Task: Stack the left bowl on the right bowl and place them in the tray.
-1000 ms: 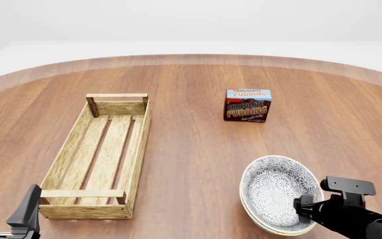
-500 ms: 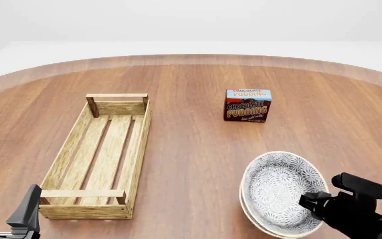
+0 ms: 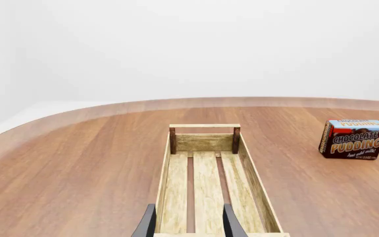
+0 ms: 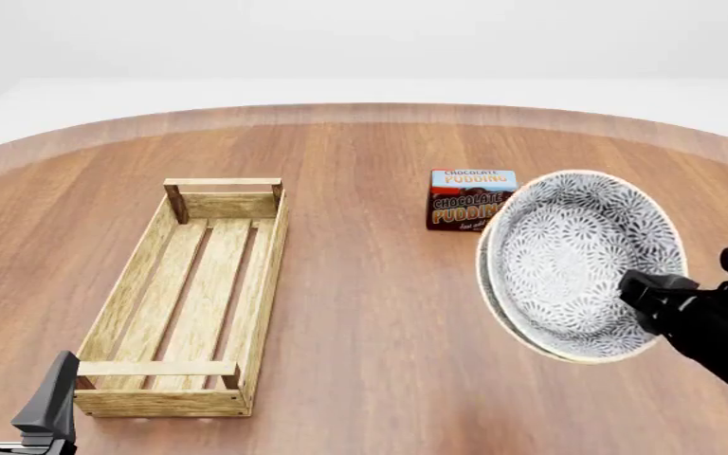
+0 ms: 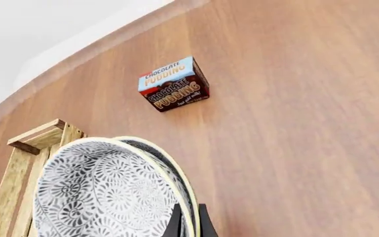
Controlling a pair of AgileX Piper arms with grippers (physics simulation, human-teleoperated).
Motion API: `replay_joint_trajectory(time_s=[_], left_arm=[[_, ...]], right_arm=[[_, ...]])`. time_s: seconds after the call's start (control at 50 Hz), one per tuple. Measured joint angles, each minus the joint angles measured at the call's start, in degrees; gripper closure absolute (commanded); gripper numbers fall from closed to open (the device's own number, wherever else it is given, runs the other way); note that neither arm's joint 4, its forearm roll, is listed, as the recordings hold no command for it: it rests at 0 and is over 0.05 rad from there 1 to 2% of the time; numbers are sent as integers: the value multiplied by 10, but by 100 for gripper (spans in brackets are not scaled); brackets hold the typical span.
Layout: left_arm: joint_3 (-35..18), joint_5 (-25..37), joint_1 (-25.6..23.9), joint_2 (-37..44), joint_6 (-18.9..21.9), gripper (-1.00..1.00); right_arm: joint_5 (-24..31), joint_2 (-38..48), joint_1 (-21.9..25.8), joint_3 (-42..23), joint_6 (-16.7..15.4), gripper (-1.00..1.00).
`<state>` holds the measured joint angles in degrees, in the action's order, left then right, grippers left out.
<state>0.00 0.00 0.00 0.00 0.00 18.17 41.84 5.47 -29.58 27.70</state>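
Note:
Two patterned grey-and-white bowls (image 4: 579, 265), nested one in the other, hang in the air at the right, tilted toward the camera. My right gripper (image 4: 648, 296) is shut on their near rim; in the right wrist view the fingers (image 5: 188, 222) pinch the rims of the stacked bowls (image 5: 110, 187). The light-wood slatted tray (image 4: 200, 294) lies empty on the left of the table, also in the left wrist view (image 3: 206, 182). My left gripper (image 4: 12, 393) is open at the near left, just short of the tray's near end, holding nothing.
A chocolate pudding box (image 4: 465, 201) stands upright beyond the bowls, partly hidden behind their rim; it also shows in the left wrist view (image 3: 353, 139) and right wrist view (image 5: 173, 84). The round wooden table (image 4: 364, 152) spreads all around.
My right gripper has lifted the stacked bowls off the table, up and away from me, tilting them more upright. The left arm has not moved.

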Motion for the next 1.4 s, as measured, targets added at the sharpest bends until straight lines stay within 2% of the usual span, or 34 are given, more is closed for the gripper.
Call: replay_joint_trajectory(time_s=[0.26,0.5,0.68,0.86,1.4], left_arm=[[0,0,0,0,0,-100],[0,0,0,0,0,-100],[0,0,0,0,0,-100],[0,0,0,0,0,-100],[0,0,0,0,0,-100]], right_arm=[[-5,45,27,-74,10,100],[-4,120,69,-170,-2,100],[-5,240,126,-299,-13,100],[2,317,162,-387,-16,100],[-6,489,247,-550,-9,100]])
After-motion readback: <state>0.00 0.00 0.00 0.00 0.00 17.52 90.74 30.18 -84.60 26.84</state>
